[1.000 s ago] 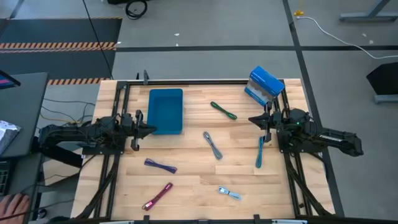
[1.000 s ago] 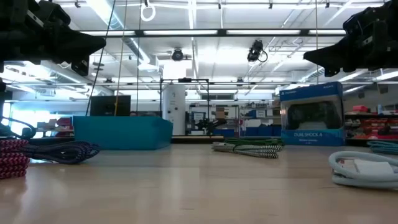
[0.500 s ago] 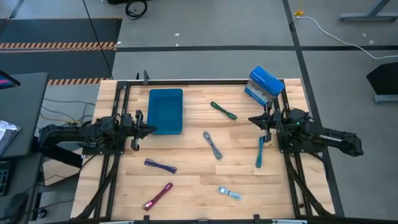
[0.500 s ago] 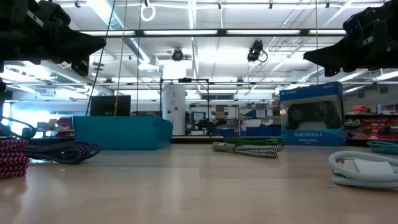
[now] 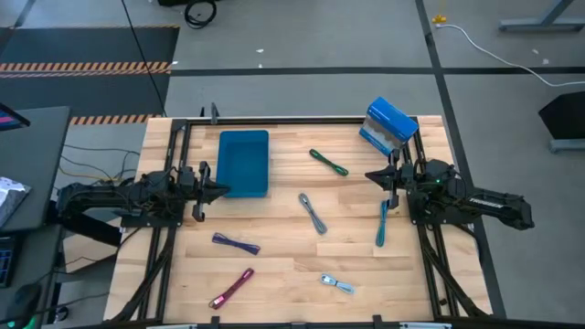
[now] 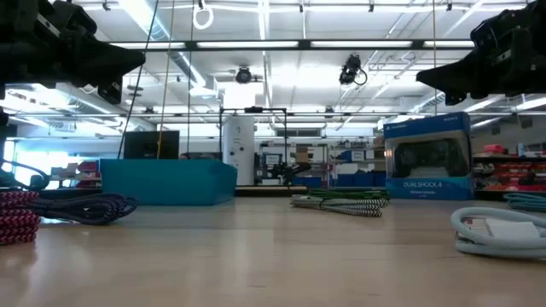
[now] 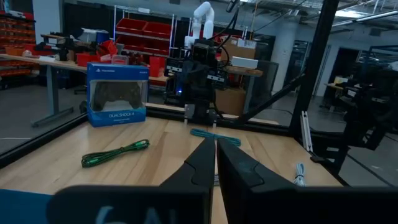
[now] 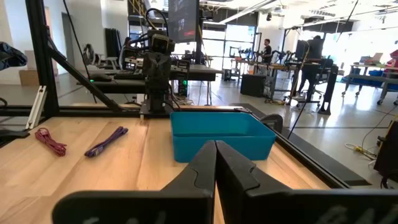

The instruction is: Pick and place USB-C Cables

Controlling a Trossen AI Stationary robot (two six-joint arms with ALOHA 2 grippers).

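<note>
Six cable bundles lie flat on the wooden table: dark green (image 5: 328,163), grey (image 5: 313,214), teal (image 5: 381,224), purple (image 5: 236,243), magenta (image 5: 231,288) and pale blue-silver (image 5: 337,284). My left gripper (image 5: 226,191) hovers at the table's left side, beside the blue tray (image 5: 244,163), fingers shut. My right gripper (image 5: 370,175) hovers at the right side, just beyond the teal cable's far end, fingers shut. Each wrist view shows its own fingers closed together, the left gripper (image 7: 215,149) and the right gripper (image 8: 215,149). Neither touches anything.
A blue-and-white box (image 5: 388,125) stands at the far right corner, close behind my right gripper. The blue tray sits left of centre toward the far edge. Black rails (image 5: 274,120) frame the table. Open wood lies in the middle and near the front edge.
</note>
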